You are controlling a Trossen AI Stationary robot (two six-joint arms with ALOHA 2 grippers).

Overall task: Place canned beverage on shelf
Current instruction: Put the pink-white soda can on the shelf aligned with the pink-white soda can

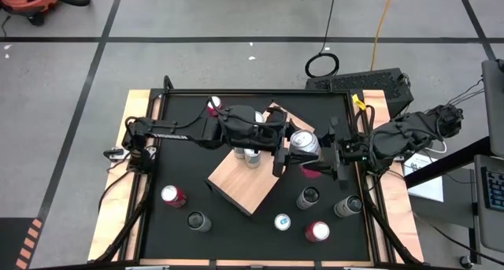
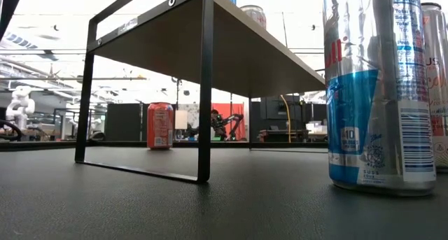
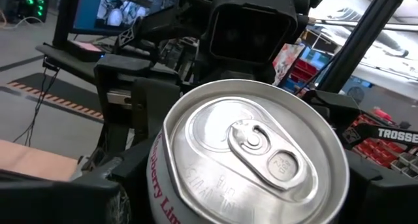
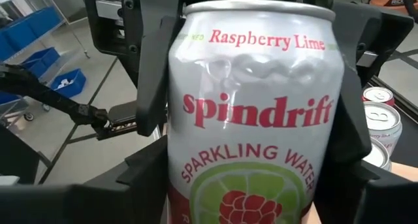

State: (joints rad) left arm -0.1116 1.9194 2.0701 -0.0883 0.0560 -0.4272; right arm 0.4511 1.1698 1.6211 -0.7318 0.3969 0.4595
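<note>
Both grippers [image 1: 303,153] clamp can [image 1: 304,143]; fingertips hidden.

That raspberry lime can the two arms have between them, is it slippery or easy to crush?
Probably both. The Spindrift can has a glossy, smooth wall, and its metal already looks dimpled near the rim. Its tab looks unopened, so it is likely full and fairly stiff. Left pincer and right pincer flank it.

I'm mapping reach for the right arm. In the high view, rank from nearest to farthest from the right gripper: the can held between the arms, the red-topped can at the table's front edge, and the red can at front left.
From the right gripper:
1. Held can, right beside it, above the shelf's right edge.
2. Red-topped can, front right.
3. Red can, front left.
</note>
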